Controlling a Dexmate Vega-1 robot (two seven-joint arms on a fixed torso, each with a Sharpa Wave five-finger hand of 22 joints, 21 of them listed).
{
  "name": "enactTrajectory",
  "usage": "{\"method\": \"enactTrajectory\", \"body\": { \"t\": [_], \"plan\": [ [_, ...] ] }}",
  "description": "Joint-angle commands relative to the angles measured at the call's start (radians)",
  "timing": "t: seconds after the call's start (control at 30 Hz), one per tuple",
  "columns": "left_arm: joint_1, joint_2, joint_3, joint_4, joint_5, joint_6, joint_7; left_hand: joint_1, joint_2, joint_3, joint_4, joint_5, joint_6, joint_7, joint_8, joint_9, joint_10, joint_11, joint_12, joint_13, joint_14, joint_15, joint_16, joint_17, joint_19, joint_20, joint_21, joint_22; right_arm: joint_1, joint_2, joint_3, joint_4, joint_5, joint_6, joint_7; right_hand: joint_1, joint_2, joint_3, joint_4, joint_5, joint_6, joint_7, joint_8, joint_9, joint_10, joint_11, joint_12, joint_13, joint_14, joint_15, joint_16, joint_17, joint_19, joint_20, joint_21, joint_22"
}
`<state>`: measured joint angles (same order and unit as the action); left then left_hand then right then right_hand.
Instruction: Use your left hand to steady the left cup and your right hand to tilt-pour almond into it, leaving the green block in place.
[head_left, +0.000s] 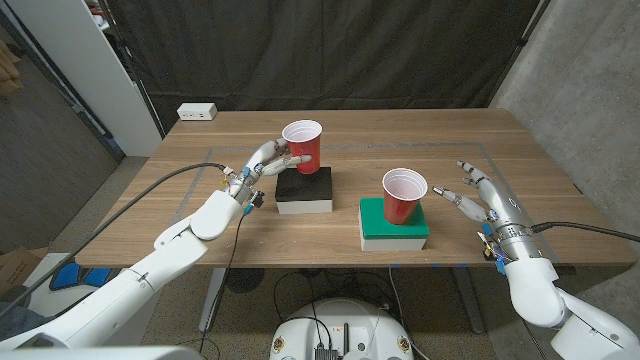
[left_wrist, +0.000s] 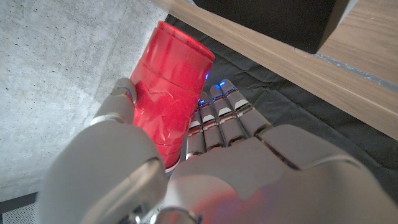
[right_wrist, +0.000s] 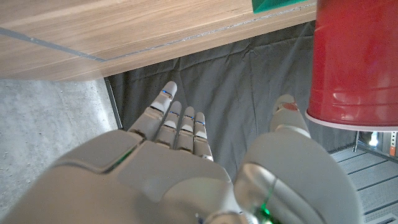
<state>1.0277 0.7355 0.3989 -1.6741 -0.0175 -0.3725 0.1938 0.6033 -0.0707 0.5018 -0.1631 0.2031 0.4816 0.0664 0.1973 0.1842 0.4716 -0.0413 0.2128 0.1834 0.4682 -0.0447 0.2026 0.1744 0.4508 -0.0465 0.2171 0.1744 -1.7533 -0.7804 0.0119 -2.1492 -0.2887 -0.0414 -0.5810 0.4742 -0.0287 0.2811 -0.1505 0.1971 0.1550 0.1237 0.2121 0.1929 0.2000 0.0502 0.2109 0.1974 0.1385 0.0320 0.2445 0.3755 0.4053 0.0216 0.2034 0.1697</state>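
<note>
Right of centre on the tabletop, a red cup stood upright on the green block, mouth up, long axis vertical; contents could not be made out. Right robot hand: open, fingers spread, holding nothing, positioned just to the right of that cup and apart from it, palm side toward the cup wall. The right wrist view placed the cup beside the thumb, not yet between thumb and fingers. Judgement: the cup lay leftward of this robot hand, so a short sideways reach would bring it into grasp.

Left cup: red, held upright just above a black-and-white block, farther back and to the left. Left robot hand: part open at its side wall, thumb and fingers on either side of it in the left wrist view. Judgement: steadying appeared in place; the pour would travel left and away.
</note>
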Motion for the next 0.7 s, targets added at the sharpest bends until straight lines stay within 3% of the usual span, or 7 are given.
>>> {"method": "enactTrajectory", "body": {
  "t": [0.03,0.37,0.7],
  "plan": [
    [0.015,0.007,-0.012,-0.01,-0.011,0.003,0.004,0.001,0.0,-0.009,0.0,0.001,0.007,0.001,0.0,0.001,0.006,0.0,-0.005,0.005,0.007,-0.05,-0.004,0.005,0.007,-0.033,-0.005,0.005,-0.109,0.06,0.066,-0.04,-0.052,0.028,0.027,0.011,-0.001,-0.001,-0.007,0.004,-0.004,-0.007,0.0,0.003,-0.006,-0.007,-0.006,0.004,-0.005,-0.002,-0.003,0.003,-0.006,-0.003,-0.004,0.005],
    [0.022,-0.007,-0.014,-0.008,-0.011,0.007,0.024,0.001,0.001,-0.014,0.0,0.002,0.006,0.001,-0.001,0.002,0.006,0.0,-0.006,0.006,0.006,-0.05,-0.005,0.005,0.007,-0.031,-0.006,0.005,-0.185,0.121,0.097,-0.091,-0.11,0.036,0.042,0.02,-0.007,-0.001,-0.01,0.005,-0.019,0.0,-0.006,0.003,-0.018,-0.004,-0.011,0.004,-0.017,0.001,-0.008,0.002,-0.016,-0.002,-0.008,0.005],
    [0.015,-0.015,-0.01,0.006,-0.01,-0.008,0.026,0.006,0.006,-0.015,-0.001,0.003,0.007,0.0,-0.002,0.002,0.01,0.001,-0.006,0.006,0.01,-0.051,-0.005,0.005,0.008,-0.029,-0.006,0.006,-0.225,0.174,0.107,-0.114,-0.154,0.068,0.055,0.023,-0.009,-0.002,-0.009,0.005,-0.026,0.0,-0.009,0.003,-0.023,-0.005,-0.013,0.005,-0.021,0.001,-0.01,0.001,-0.019,-0.002,-0.009,0.005]
  ]
}}
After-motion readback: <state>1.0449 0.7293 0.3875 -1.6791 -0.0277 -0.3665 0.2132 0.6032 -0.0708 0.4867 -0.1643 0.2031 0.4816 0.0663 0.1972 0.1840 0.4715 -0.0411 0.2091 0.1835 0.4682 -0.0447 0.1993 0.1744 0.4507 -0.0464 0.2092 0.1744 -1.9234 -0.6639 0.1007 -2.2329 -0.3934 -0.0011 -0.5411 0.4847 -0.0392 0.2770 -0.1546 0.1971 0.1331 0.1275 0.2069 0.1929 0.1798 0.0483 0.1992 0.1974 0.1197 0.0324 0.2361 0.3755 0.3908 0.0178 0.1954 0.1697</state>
